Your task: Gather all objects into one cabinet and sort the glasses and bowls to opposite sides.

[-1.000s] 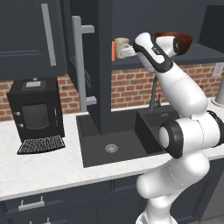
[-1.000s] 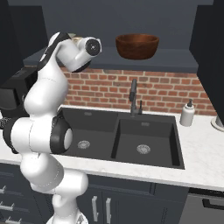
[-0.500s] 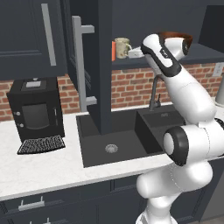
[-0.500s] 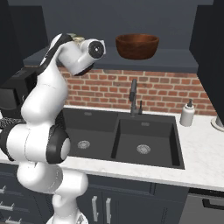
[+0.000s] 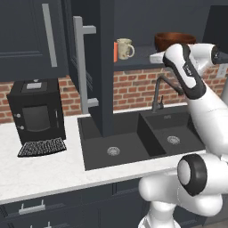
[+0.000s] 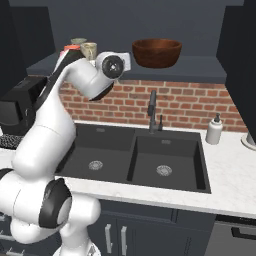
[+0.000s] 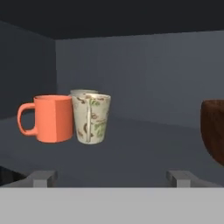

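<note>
Claw (image 7: 112,177) backed off shelf, open, cream mug (image 7: 91,118) ahead-left, untouched

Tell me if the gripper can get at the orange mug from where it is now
Probably yes. The gripper is open, facing into the cabinet shelf, with bare shelf between it and the orange mug, though the cream mug stands tight against its side.

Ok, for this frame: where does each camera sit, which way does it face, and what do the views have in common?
Left base view: behind the arm's left, looking forward over the sink; the arm rises at lower right.
Right base view: behind the arm's right, facing the same sink and brick wall; the arm rises at lower left.
Hand view: on the hand, looking into the cabinet shelf; the open gripper shows its tips at the bottom.
Shared: all three show the cream mug and brown bowl.
</note>
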